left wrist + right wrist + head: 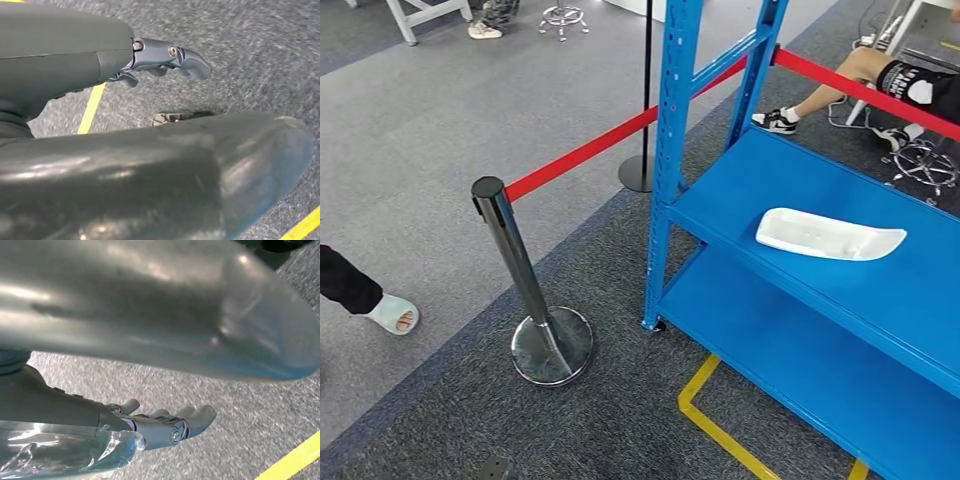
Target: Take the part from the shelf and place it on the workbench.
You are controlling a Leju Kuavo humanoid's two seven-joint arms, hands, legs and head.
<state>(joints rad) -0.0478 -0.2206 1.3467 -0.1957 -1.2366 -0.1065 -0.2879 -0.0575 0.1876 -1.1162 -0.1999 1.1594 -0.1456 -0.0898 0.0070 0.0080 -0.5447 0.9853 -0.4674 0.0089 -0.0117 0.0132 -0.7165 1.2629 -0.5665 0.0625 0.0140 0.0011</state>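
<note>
White plastic, the part (pixel 829 235) lies flat on the blue shelf (pixel 773 185), long axis along its front edge, ahead toward the robot's right. Left hand (pixel 166 57) and right hand (pixel 166 425) hang empty, fingers apart, over carpet.

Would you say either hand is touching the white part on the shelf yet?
Apart. The head view shows the white part lying alone on the blue shelf; both wrist views show the left hand and right hand over carpet.
</note>
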